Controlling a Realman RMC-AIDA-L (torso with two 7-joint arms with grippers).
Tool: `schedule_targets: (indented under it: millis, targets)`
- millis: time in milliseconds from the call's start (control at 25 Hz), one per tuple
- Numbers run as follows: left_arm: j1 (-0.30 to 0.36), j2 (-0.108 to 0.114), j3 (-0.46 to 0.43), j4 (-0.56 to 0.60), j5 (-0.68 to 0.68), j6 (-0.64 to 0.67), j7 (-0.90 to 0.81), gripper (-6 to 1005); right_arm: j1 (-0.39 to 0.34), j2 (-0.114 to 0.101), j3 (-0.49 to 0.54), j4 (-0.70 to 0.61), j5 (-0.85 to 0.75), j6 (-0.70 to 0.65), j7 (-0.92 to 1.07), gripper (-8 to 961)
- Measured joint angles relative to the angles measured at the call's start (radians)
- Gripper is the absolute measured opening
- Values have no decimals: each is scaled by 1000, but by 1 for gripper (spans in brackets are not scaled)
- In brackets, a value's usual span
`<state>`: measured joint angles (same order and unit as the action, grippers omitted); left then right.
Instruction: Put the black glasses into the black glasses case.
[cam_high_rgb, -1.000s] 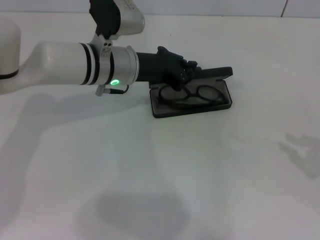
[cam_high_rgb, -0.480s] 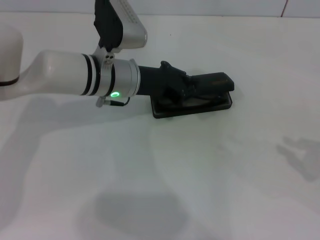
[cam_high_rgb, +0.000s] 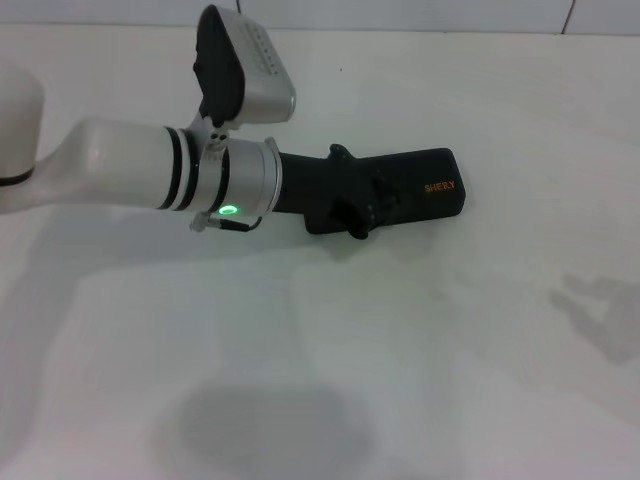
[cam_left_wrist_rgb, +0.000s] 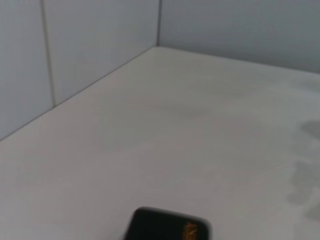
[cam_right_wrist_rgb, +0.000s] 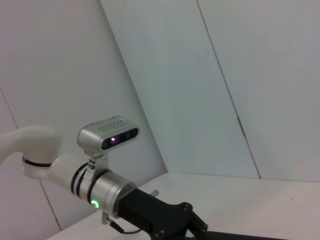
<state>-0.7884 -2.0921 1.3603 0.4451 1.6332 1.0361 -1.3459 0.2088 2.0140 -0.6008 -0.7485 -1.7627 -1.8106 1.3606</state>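
One left pincer (cam_high_rgb: 375, 208) rests atop closed black glasses case (cam_high_rgb: 430, 187).

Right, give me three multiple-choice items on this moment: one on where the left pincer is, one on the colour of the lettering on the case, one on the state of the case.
1. Where is the left pincer?
A. Resting on top of the black glasses case
B. Parked off at the table's near edge
C. Raised high over bare table

2. What colour is the lettering on the case lid?
A. White
B. Orange
C. Green

3. What state is the case in?
A. Lid wide open, lining showing
B. Lid down, closed
C. Standing on its end

Answers: 1 A, the head view shows the pincer lying on the case's left part. 2 B, the small letters near the lid's right end are orange. 3 B, the lid lies flat over the base and no lining or glasses can be seen.
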Motion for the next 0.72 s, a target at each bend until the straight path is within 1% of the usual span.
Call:
schedule_targets:
  millis: [80, 120, 160, 200, 240, 280, 320, 400, 480, 520, 560, 640, 680, 720]
  targets:
    - [35, 0, -2, 73, -21, 59, 1, 167, -5, 0, -1, 0, 0, -4, 0, 273]
    - [65, 0, -2, 125, -41, 108, -2, 168, -8, -1, -1, 0, 0, -9, 0, 273]
    - [65, 0, -2, 125, -41, 108, -2, 169, -9, -1, -1, 0, 0, -15, 0, 274]
    - [128, 3, -4, 241, -96, 230, -3, 170, -9, -1, -2, 0, 0, -25, -2, 274]
    - [147, 4, -7, 269, -110, 260, 1, 171, -7, -1, -4, 0, 0, -35, -6, 274]
    - [193, 6, -14, 327, -141, 333, 21, 172, -2, -1, -10, 0, 0, -50, -12, 274]
    - [219, 7, -19, 356, -160, 370, 46, 173, 6, 0, -17, 0, 1, -62, -18, 274]
    - [299, 8, -45, 416, -203, 484, 141, 176, 27, 3, -40, 0, 6, -89, -27, 275]
    - [358, 8, -92, 453, -226, 586, 205, 178, 50, 6, -60, 0, 11, -128, -37, 275]
    - [380, 10, -123, 465, -231, 628, 209, 179, 62, 8, -69, 0, 15, -151, -44, 316]
    - [395, 15, -148, 469, -231, 663, 195, 214, 77, 10, -80, 0, 26, -181, -49, 357]
    - [412, 36, -189, 468, -230, 729, 128, 285, 104, 13, -110, 1, 58, -225, -52, 438]
    - [419, 51, -201, 462, -228, 762, 92, 320, 119, 13, -137, 1, 87, -245, -52, 479]
    - [424, 61, -205, 458, -227, 781, 75, 356, 130, 12, -157, 1, 109, -254, -51, 515]
